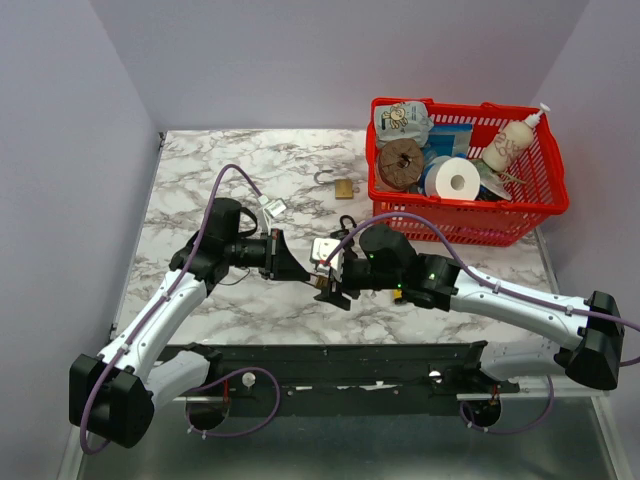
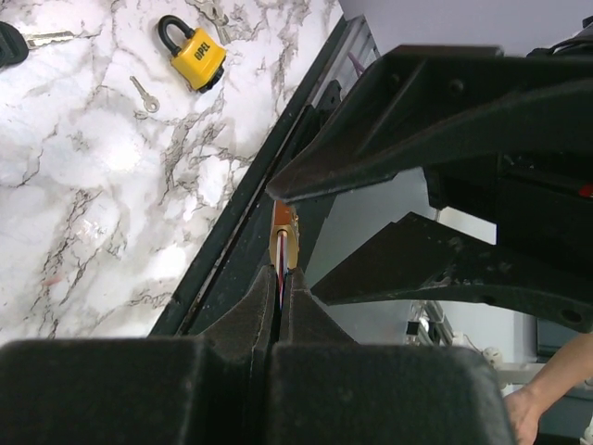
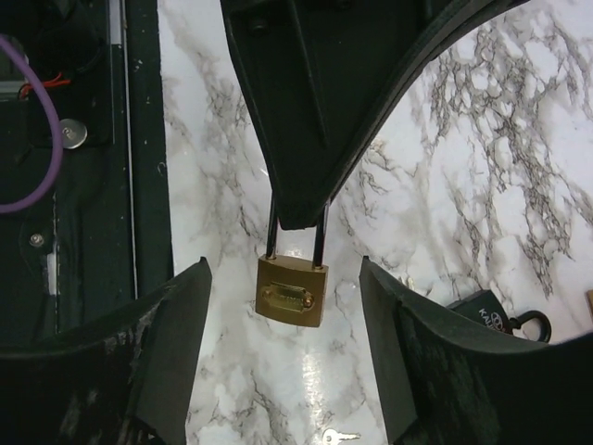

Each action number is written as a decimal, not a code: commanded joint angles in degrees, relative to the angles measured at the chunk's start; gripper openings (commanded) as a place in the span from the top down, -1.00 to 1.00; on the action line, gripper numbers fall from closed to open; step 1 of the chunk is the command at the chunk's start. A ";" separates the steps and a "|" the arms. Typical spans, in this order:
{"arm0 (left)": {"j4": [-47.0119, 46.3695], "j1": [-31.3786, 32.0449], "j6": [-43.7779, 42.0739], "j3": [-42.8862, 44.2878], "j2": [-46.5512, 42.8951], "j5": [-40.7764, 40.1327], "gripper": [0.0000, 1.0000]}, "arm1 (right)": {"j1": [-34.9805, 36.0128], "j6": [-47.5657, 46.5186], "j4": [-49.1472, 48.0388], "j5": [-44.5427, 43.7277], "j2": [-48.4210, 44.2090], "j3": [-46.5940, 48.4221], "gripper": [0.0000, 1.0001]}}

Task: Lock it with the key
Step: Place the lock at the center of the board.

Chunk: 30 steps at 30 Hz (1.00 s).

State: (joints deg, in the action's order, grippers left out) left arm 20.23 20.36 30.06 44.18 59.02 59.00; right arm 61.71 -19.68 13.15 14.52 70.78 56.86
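Above the marble table (image 1: pixel 200 180), between the two arms, the brass padlock (image 3: pixel 291 293) hangs in the air, clear of the tabletop.

1. Left claw (image 2: pixel 281 278): fully closed. Its fingertips pinch the top of the shackle (image 3: pixel 271 232), so the padlock body sticks out sideways ahead of them, toward the right claw. Both shackle legs enter the body.
2. Right claw (image 3: pixel 283 272): open wide. One finger stands on each side of the padlock body, and a gap shows on both sides. It holds nothing.
3. Keys: a small silver key (image 2: pixel 143 94) lies flat on the table just beside a yellow padlock (image 2: pixel 196 57). A black-headed key (image 2: pixel 20 42) lies near them at the edge of the left wrist view. Neither key is in a claw or in the brass padlock.
4. Other items: a black padlock (image 3: pixel 486 311) lies on the table to one side of the right claw. A red basket (image 1: pixel 455 225) of household goods stands at the far right of the table, well apart from both claws.
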 commanded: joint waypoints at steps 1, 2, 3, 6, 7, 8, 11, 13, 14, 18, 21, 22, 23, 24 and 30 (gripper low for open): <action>-1.33 0.03 1.66 0.03 -1.54 2.08 1.00 | 1.13 -1.32 -2.60 -1.60 1.55 1.23 -0.40; -1.51 0.03 1.75 -0.06 -1.81 2.08 1.00 | 1.13 -1.32 -2.86 -2.04 2.07 1.32 -0.39; -1.51 0.03 1.75 -0.15 -1.89 2.17 1.00 | 1.30 -1.32 -2.95 -2.57 2.25 1.41 -0.37; -1.51 0.03 1.93 -0.41 -2.42 1.99 1.00 | 1.30 -1.15 -3.92 -4.41 2.60 1.15 -0.30; -1.42 0.03 1.93 -0.50 -2.51 1.99 1.00 | 1.30 -0.97 -4.35 -5.11 2.60 1.06 -0.22; -1.42 0.03 1.93 -0.59 -2.77 1.99 1.00 | 1.22 -1.06 -4.44 -5.21 2.69 1.06 -0.16; -1.33 0.03 1.84 -0.85 -2.86 1.64 1.00 | 1.30 -0.62 -5.15 -6.61 2.61 0.80 0.21; -1.33 0.03 1.75 -0.94 -2.78 0.77 1.00 | 1.30 -0.19 -5.24 -7.14 2.52 0.71 0.46; -1.25 0.03 1.84 -0.94 -2.77 0.68 1.00 | 1.30 -0.01 -5.24 -7.23 2.43 0.71 0.58; -2.21 -0.41 2.28 -0.33 -3.39 -1.60 0.32 | 1.30 4.72 -3.92 -10.29 2.52 0.45 0.98; -0.81 -1.81 2.37 1.43 -4.35 -5.56 -0.50 | 0.43 12.54 -1.55 -13.55 1.29 -2.01 0.99; -0.37 -2.34 2.37 2.74 -4.62 -6.09 -0.60 | 0.08 16.65 -1.11 -13.73 0.50 -4.54 0.99; 0.16 -2.78 2.28 3.36 -4.97 -7.40 -0.73 | -0.36 18.52 -0.84 -13.30 -0.64 -5.78 0.99; 1.90 -3.83 2.19 4.15 -5.15 -8.54 -0.86 | -0.97 19.58 -0.67 -13.12 -1.08 -6.93 0.98; 1.49 -7.70 4.21 4.60 -7.87 -12.32 -0.97 | -7.46 38.90 0.38 -10.39 0.49 -10.80 0.99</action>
State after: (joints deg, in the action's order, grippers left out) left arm 21.08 14.85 31.92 47.92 53.82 51.72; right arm 58.48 3.68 13.08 3.92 70.43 47.33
